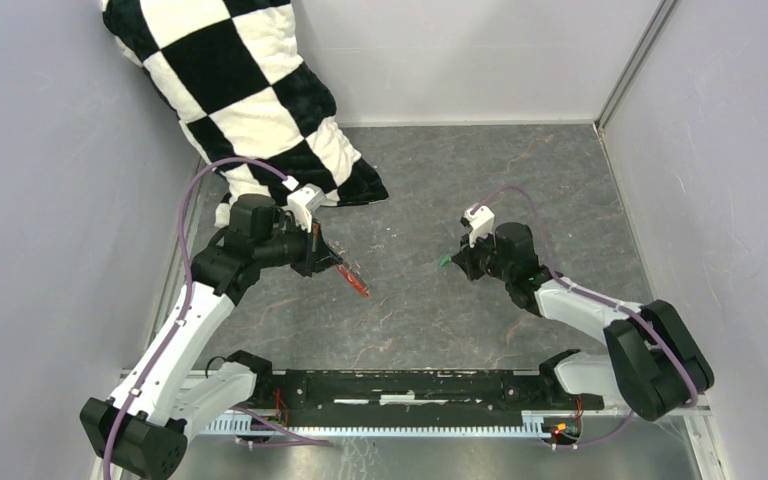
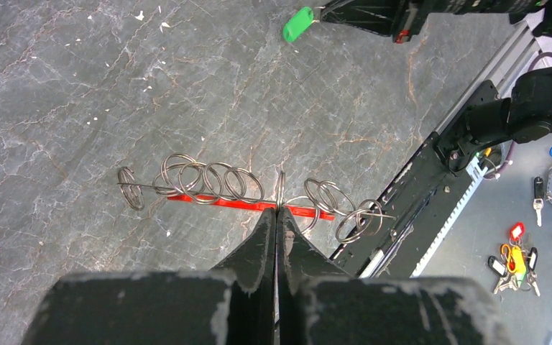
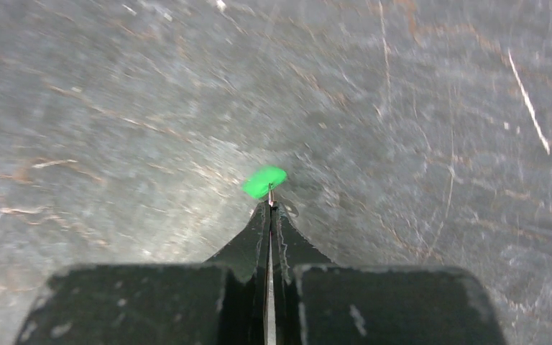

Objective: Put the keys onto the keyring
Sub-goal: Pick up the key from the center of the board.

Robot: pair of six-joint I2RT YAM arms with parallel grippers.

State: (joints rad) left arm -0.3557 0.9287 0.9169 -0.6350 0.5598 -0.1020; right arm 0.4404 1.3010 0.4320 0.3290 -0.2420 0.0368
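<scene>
left gripper (image 2: 277, 214): pinching one thin ring of the keyring (image 2: 208, 184), red tag (image 2: 219, 202) hanging crosswise just past the tips
right gripper (image 3: 270, 210): clamping the key (image 3: 264, 181) by its metal end, green head sticking out forward
arms: right reaching low over the table (image 1: 440, 320), left held higher, tips facing, well apart
hard to tell: key blade hiding between the fingers

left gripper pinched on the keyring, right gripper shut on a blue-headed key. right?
One thing is off: the key in the right gripper has a green head, not blue. The right wrist view shows it at the fingertips. The rest holds: the left gripper is pinched on the keyring.
</scene>
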